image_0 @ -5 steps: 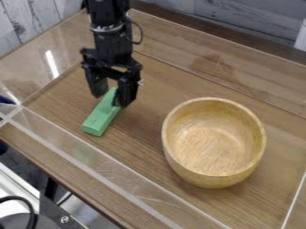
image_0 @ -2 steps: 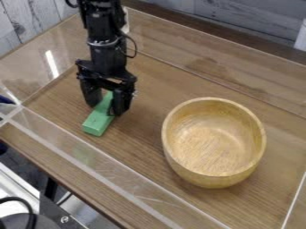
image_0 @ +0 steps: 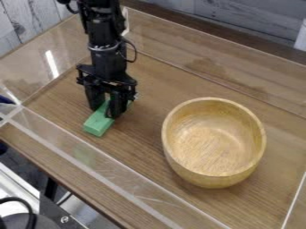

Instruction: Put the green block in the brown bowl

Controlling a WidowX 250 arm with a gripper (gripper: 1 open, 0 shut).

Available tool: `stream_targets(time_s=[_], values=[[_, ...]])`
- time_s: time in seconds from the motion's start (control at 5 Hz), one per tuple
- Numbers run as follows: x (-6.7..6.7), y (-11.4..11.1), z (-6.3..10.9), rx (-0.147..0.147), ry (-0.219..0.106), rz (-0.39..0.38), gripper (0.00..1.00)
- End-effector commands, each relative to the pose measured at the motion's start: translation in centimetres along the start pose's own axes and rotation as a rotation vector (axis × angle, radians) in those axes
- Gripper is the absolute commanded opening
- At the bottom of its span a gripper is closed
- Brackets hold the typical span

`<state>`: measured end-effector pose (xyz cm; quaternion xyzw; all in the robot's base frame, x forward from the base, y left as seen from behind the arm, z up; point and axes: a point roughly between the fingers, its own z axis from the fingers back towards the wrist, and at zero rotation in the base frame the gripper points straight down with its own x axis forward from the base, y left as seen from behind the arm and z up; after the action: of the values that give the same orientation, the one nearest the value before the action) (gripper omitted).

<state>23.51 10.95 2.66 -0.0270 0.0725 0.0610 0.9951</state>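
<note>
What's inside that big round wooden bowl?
Nothing: the round light-brown wooden bowl shows only its bare grainy inside. The near inner wall is hidden by the rim. The small bright green rectangular block lies on the table, under the black end effector.

Wooden tabletop (image_0: 203, 63), brown with visible grain. Clear acrylic wall (image_0: 143, 192) standing along the tabletop's near edge; whitewashed plank backdrop (image_0: 30, 22) beyond its far-left corner.
</note>
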Motion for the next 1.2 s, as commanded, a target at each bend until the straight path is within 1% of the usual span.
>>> stream_targets(time_s=[0.0,0.2,0.4,0.6,1.0], values=[[0.9,0.4,2.1,0.002,-0.057,0.007,0.0],[1.1,0.3,2.9,-0.009,-0.068,0.008,0.0],[1.5,0.1,4.1,-0.018,-0.089,0.007,0.0],[2.3,0.1,5.1,-0.027,-0.116,0.002,0.0],[5.2,0.0,6.8,-0.035,-0.172,0.001,0.0]])
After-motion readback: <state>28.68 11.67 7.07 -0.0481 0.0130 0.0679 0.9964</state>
